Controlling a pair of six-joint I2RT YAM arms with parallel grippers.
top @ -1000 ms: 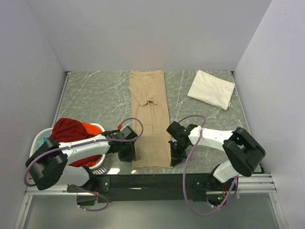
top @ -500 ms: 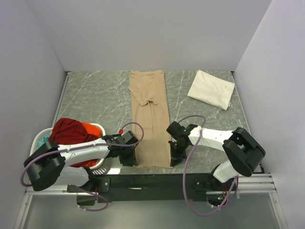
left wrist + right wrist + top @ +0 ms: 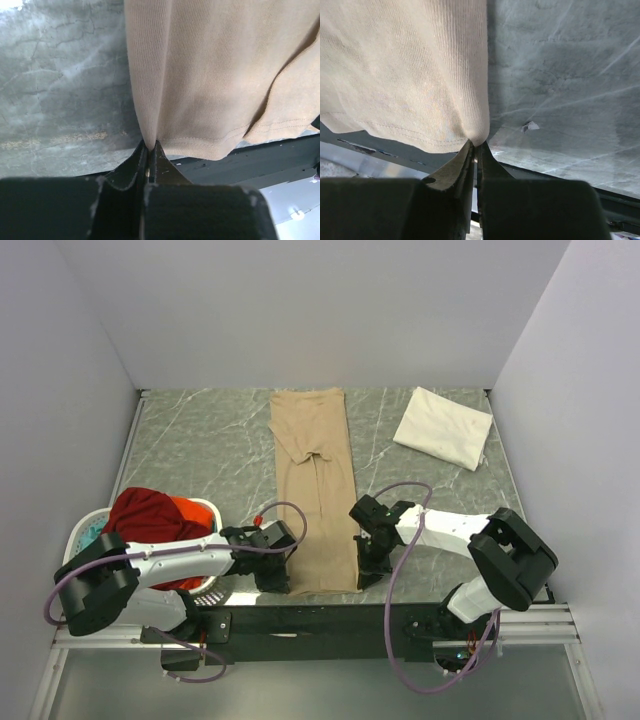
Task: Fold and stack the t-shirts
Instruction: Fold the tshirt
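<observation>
The tan t-shirt [image 3: 315, 480] lies as a long narrow strip down the middle of the table, its hem at the near edge. My left gripper [image 3: 283, 578] is shut on the hem's near left corner [image 3: 150, 142]. My right gripper [image 3: 362, 570] is shut on the near right corner [image 3: 479, 141]. The cream-white t-shirt [image 3: 444, 427] lies folded flat at the far right. Red [image 3: 146, 516], orange [image 3: 192, 510] and teal [image 3: 90, 535] shirts are piled in the basket at the left.
The white laundry basket [image 3: 208, 585] stands at the near left beside my left arm. The black base rail [image 3: 320, 615] runs along the table's near edge, just under the tan hem. Grey walls close in the table on three sides.
My left gripper has moved a little right and toward the near edge, onto the tan shirt's hem corner. The right gripper has stayed in place.
</observation>
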